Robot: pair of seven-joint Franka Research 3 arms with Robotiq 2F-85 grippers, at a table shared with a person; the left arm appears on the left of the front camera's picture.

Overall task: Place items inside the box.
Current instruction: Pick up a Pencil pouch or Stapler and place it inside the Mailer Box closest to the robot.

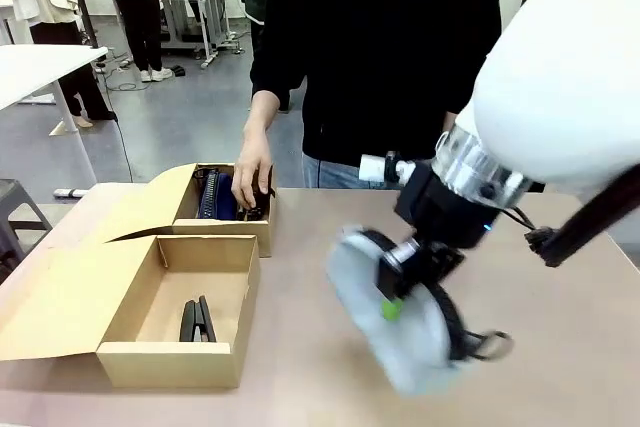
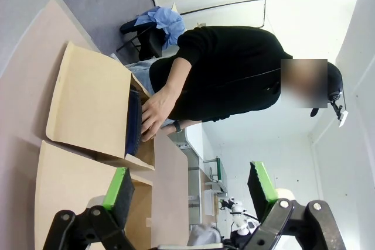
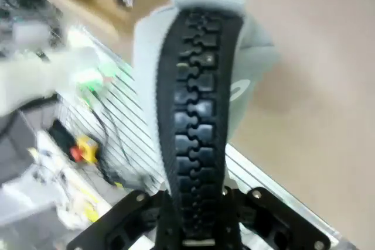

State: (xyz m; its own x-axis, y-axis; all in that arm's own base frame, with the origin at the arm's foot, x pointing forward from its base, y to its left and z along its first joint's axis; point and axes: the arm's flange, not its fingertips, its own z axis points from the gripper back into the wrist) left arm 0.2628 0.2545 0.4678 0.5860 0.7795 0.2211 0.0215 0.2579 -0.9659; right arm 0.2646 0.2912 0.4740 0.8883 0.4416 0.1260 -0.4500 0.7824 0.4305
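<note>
2 cardboard boxes [image 1: 170, 365] stand open on the table [image 1: 300, 367], left. Right of them the grey zipped fabric pouch [image 1: 420, 347], pale, rounded, with a black toothed zip, hangs tilted above the tabletop, pinched in the right gripper [image 1: 391, 308] on its down-slanting white arm. The left gripper [image 2: 190, 188] gapes wide, holding nothing. A person's hand [image 1: 250, 179] reaches into the far box [image 1: 225, 232]; a black stapler lies in the near box.
</note>
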